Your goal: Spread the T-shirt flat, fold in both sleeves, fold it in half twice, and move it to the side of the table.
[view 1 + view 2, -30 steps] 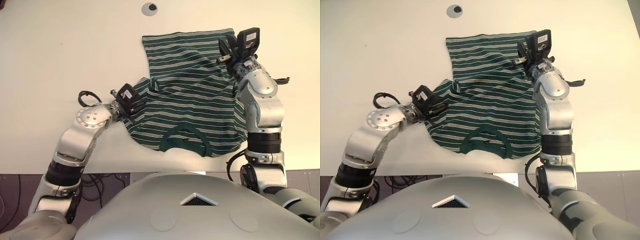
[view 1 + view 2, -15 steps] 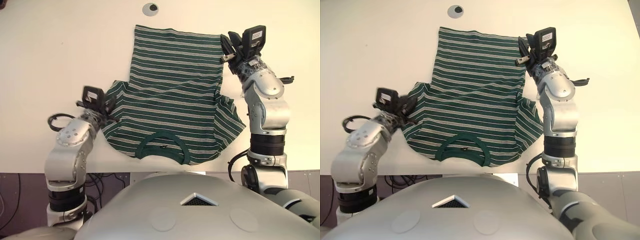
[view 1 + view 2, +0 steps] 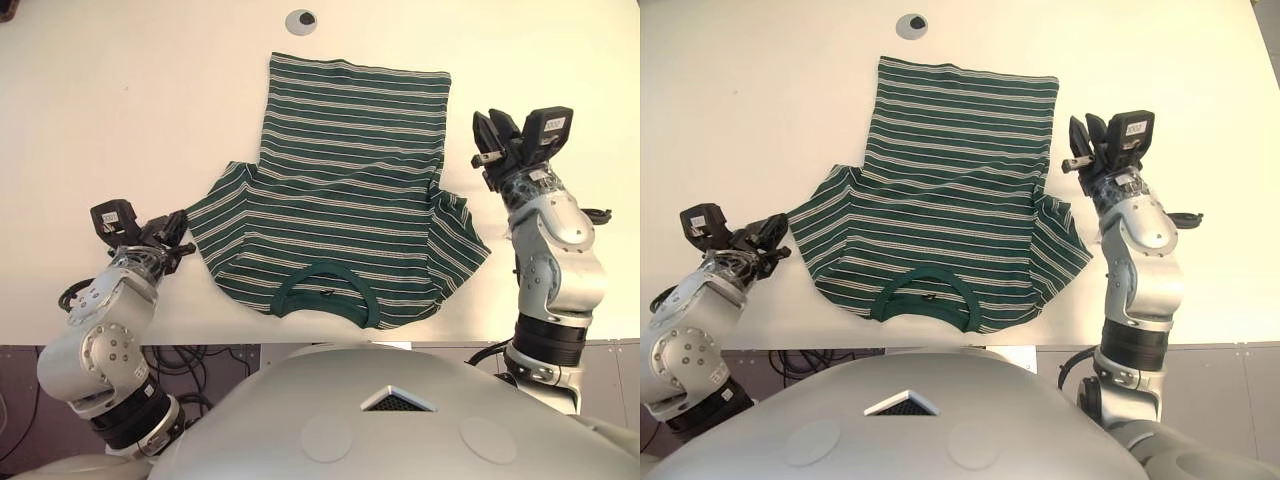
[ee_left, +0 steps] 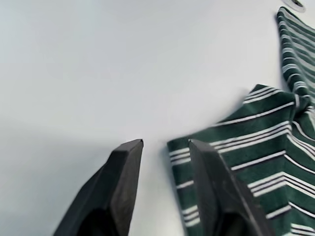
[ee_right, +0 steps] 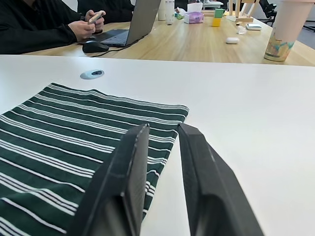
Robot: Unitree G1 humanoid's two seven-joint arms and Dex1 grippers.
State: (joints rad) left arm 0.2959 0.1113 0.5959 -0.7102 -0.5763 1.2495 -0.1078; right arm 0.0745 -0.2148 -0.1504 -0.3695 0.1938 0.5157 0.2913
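Both pairs of fingers stand parted and empty. The left gripper (image 3: 168,232) has let go of the left sleeve and the right gripper (image 3: 492,130) of the hem corner, and each has drawn outward. The T-shirt (image 3: 345,200) lies flat on the table (image 3: 120,120), collar nearest the robot, so folding the sleeves looks next.

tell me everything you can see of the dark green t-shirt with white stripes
The dark green T-shirt with thin white stripes looks like soft knit cloth. It lies spread flat on the white table, collar toward the robot, hem far, both short sleeves out and unfolded. The left gripper and right gripper stand open beside it, holding nothing.
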